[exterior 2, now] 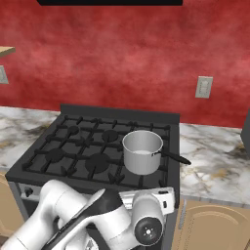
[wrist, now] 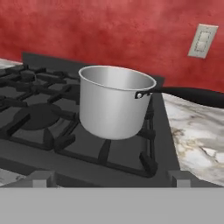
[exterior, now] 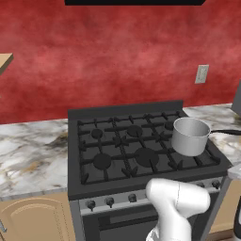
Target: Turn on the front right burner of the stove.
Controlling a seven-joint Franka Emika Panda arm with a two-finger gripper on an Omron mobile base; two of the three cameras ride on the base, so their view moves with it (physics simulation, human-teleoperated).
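No flame was seen beneath the saucepan (exterior: 190, 136) at the stove's (exterior: 122, 113) four o'clock; gripper state undeterminable, knob unturned

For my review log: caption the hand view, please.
Steel pot on the stove grate's right side, handle pointing over the counter.

No readable text, brand, number or sign appears on anything here. The stove (exterior: 141, 146) shows a plain steel front strip — its small black knobs (exterior: 109, 202) carry no legible marks or dial figures at this size. The steel saucepan (wrist: 114, 100) is bare metal, with no stamp or logo. The wall plate (wrist: 202, 41) on the red wall is blank — no lettering on it either.
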